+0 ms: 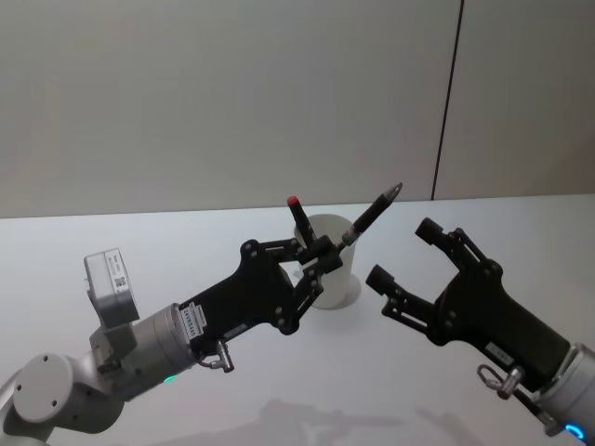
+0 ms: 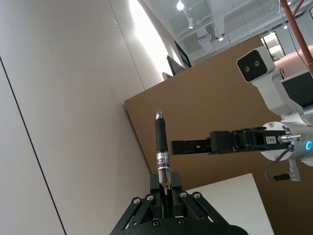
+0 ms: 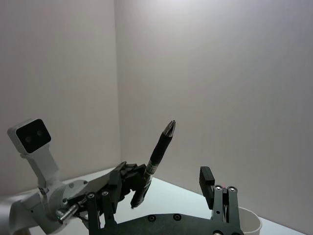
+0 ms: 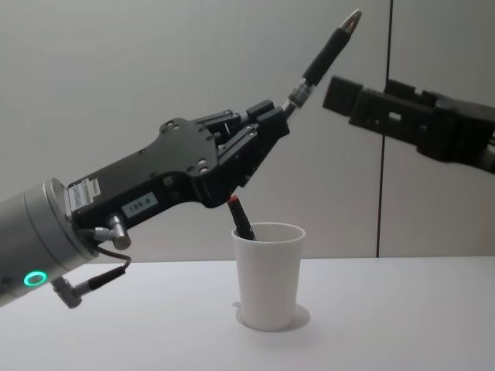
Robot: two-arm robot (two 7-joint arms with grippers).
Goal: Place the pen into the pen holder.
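Pen holder (image 4: 268, 278): white paper cup, tapered, rolled rim, smooth matte wall. It stands upright on the white table (image 4: 402, 317), under the left gripper's fingers.
- Contents: one dark pen with a red end (image 4: 240, 216), leaning on the rim at the robot's left, its red end poking out above the rim.

Pen (image 4: 325, 52): slim round barrel, matte black, with a silvery cone tip and a silvery band near the gripped end.
- It is pinched at its lower end by the left gripper (image 4: 272, 127).
- It is tilted, tip up and toward the robot's right.
- The whole pen is above the cup rim, not touching the cup.

Right gripper (image 1: 403, 253): black, fingers spread, holding nothing. It hangs above the table just to the right of the cup, close to the pen's upper end but apart from it.
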